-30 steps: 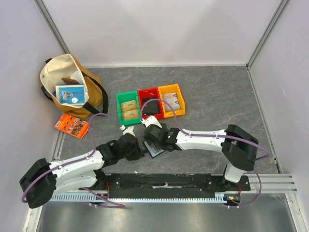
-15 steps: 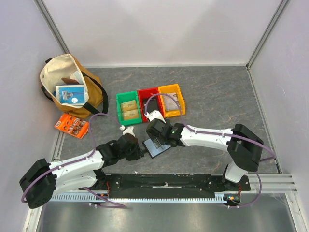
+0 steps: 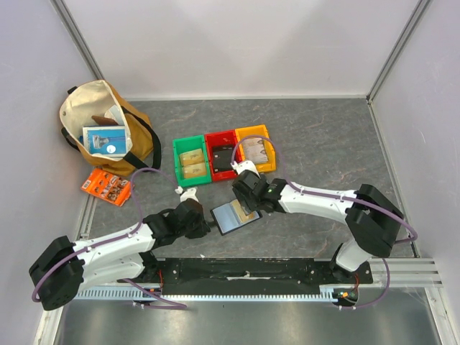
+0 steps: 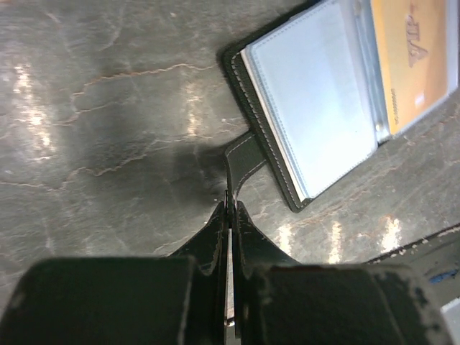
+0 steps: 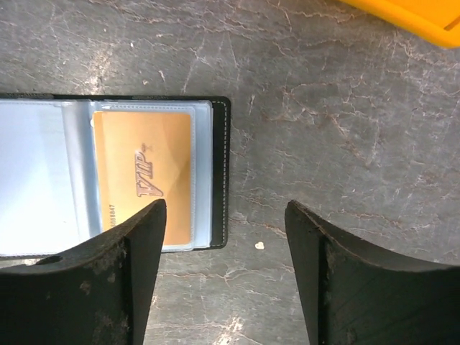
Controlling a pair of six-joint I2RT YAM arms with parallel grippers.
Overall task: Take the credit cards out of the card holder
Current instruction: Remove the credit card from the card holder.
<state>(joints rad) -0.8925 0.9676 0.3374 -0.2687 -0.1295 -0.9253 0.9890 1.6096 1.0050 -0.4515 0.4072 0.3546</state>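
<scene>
A grey, stone-patterned table [image 3: 323, 136] carries everything. The biggest item is a tan canvas bag [image 3: 75, 108], well to the left of the red bin [image 3: 221, 134]. That red plastic bin sits mid-table between a green bin [image 3: 176, 162] and a yellow bin [image 3: 251, 130], each touching it. An orange packet [image 3: 106, 186] lies far to its left, nearer the arm bases than the bag.

The black bifold card holder [image 3: 236, 215] lies open and flat just on the base side of the red bin, with its shiny grey-blue panels face up. Its long axis runs roughly left to right, slightly slanted. The left gripper [image 4: 231, 208] is clenched on the black strap tab [image 4: 244, 154] that sticks out of the holder's left edge, pinning that end.

The right gripper [image 5: 225, 208] is spread wide and carries nothing. It hovers over the end of the holder away from the tab. One finger overlaps the lower edge of the holder, while the gap between the fingers is mostly over bare table just past the black rim.

A gold card [image 5: 144, 176] stamped "VIP" sits in the clear sleeve of that panel, long axis across the holder. The right arm is clearly nearer to it and would probably need to move a little back over the holder. Which sleeve edge is open cannot be told.
</scene>
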